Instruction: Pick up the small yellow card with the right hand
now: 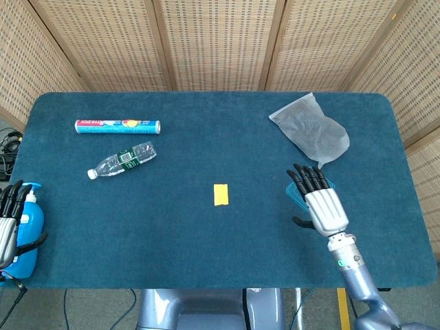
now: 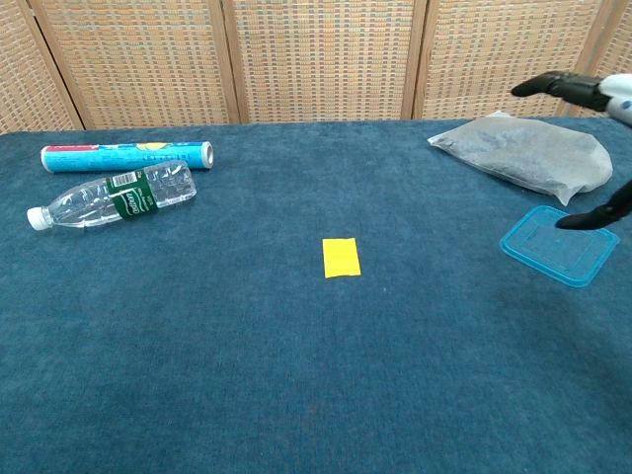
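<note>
Card (image 1: 220,194) at the desk (image 1: 206,247) centre; bottle (image 1: 122,160) and tube (image 1: 117,126) far left; bag (image 1: 311,130) behind lid (image 2: 558,244), right.

I see a rectangular table covered in dark teal felt-like cloth (image 1: 206,234), its corners rounded, filling most of the head view. Behind it stands a folding screen of woven tan rattan panels (image 1: 220,41) set in light wooden frames (image 1: 162,45); the chest view shows the same panels (image 2: 321,59) rising straight from the far table edge. At the left margin, below the screen, a tangle of dark cables (image 1: 8,141) lies on the floor. Under the near table edge I see a grey floor with a yellow stripe (image 1: 342,309). Light is even, without hard shadows.
</note>
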Action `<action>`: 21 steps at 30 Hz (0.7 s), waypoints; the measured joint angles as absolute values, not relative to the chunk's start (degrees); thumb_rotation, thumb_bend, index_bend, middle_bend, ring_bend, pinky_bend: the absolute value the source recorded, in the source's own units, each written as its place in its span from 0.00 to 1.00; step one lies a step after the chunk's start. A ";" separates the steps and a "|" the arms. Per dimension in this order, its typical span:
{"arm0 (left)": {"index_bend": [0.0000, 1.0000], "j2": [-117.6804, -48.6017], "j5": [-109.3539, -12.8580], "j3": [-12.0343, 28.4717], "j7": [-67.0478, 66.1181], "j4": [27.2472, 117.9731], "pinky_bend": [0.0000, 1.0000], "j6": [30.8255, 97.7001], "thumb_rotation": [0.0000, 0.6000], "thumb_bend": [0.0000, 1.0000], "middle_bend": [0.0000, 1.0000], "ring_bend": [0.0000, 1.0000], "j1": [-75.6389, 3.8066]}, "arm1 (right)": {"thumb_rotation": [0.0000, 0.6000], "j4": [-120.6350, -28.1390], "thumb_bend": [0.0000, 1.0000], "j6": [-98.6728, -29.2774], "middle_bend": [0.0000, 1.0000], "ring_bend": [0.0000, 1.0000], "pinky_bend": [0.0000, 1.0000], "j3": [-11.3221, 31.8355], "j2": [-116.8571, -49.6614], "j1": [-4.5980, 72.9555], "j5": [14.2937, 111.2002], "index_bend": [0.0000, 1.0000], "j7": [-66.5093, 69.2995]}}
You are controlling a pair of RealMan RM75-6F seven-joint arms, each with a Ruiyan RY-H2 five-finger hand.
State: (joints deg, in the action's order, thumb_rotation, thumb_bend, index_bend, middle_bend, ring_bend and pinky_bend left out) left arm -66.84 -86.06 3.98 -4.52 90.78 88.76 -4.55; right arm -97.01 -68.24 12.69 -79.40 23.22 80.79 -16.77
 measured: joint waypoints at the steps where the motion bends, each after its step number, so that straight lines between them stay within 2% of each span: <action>1: 0.00 -66.79 -85.98 4.01 -4.34 90.76 0.00 88.72 1.00 0.17 0.00 0.00 -4.55 | 1.00 -97.09 0.10 -67.71 0.00 0.00 0.00 13.06 -80.57 23.97 79.63 0.08 -18.20; 12: 0.00 -66.54 -85.32 4.38 -2.27 90.37 0.00 88.25 1.00 0.18 0.00 0.00 -4.70 | 1.00 -93.48 0.20 -64.54 0.00 0.00 0.00 16.27 -95.98 33.06 67.05 0.10 -32.65; 21: 0.00 -66.65 -84.98 4.44 -1.51 89.89 0.00 87.66 1.00 0.18 0.00 0.00 -4.91 | 1.00 -87.90 0.26 -64.48 0.00 0.00 0.00 18.10 -103.45 37.86 62.44 0.10 -35.92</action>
State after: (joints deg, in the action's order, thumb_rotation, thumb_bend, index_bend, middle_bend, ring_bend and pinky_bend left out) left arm -66.65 -84.98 4.44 -1.51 89.89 87.66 -4.91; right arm -87.90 -64.48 18.10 -103.45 37.86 62.44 -35.92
